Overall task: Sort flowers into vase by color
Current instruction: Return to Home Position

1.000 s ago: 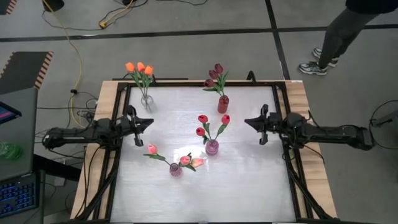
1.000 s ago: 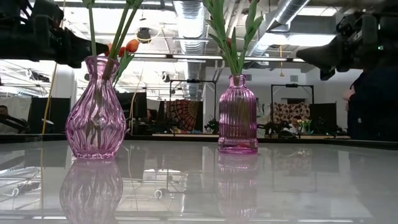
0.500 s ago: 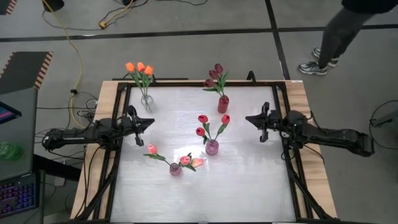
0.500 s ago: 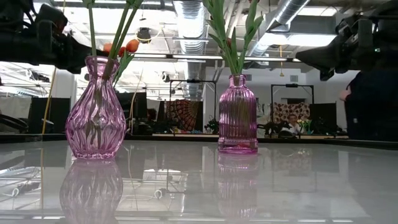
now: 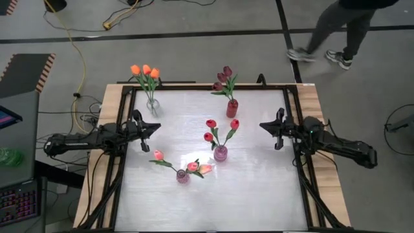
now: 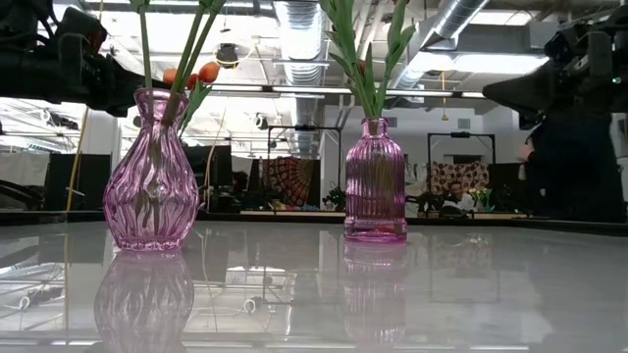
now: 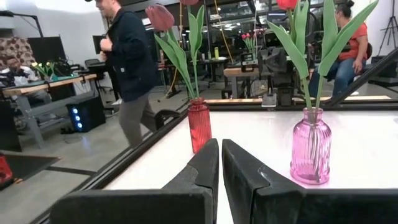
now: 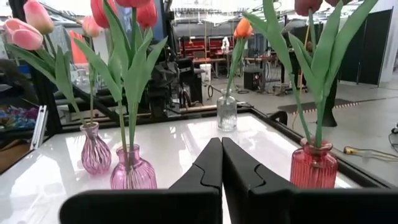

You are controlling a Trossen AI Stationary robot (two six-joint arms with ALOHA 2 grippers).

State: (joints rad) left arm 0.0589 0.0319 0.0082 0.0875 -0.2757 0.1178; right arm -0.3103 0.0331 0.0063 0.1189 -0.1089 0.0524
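Observation:
Four vases stand on the white table top. Orange flowers (image 5: 145, 69) are in a clear vase (image 5: 152, 103) at the far left. Maroon flowers (image 5: 223, 77) are in a red vase (image 5: 231, 108). Red flowers (image 5: 213, 126) fill a pink vase (image 5: 220, 153) at the middle, and pink flowers (image 5: 194, 167) fill another pink vase (image 5: 183, 176) nearer the front. My left gripper (image 5: 155, 126) is shut and level at the left edge, pointing inward. My right gripper (image 5: 261, 123) is shut and level at the right edge. Neither touches anything.
A black frame (image 5: 294, 97) runs around the table top. A person's legs (image 5: 336, 32) cross the floor beyond the far right corner, and the same person shows past the table in the left wrist view (image 7: 127, 62). Bare table lies between the vases and the near edge.
My right arm has swung a little and its gripper has drawn slightly back toward the table's right edge, still shut. The person beyond the far right corner has walked leftward along the floor. Vases and flowers have not moved.

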